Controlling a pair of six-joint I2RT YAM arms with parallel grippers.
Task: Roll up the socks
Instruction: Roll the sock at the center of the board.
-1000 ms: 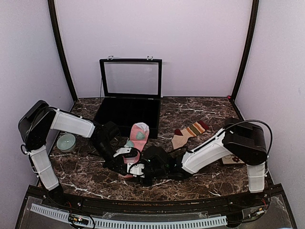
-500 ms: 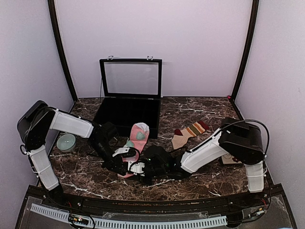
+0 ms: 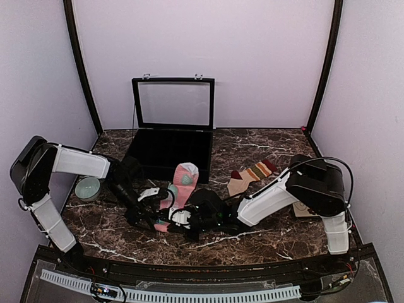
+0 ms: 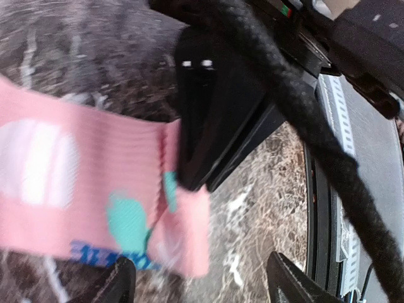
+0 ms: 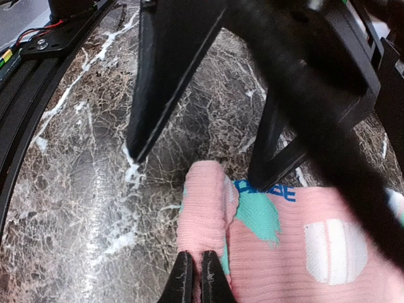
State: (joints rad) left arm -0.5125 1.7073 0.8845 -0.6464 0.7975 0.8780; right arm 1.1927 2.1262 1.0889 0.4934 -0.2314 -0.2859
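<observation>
Near the near edge of the surface (image 3: 271,235), the right end effector (image 5: 194,273) pinches the folded end of the pink sock (image 5: 278,271), apparently to start the roll, while the left end effector (image 4: 202,285) hovers wide open and empty over it, likely to steady it.

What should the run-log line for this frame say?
step: rolling pink sock | right gripper: shut on its folded end | left gripper: open, at same end | tan striped sock: lying apart, untouched
</observation>
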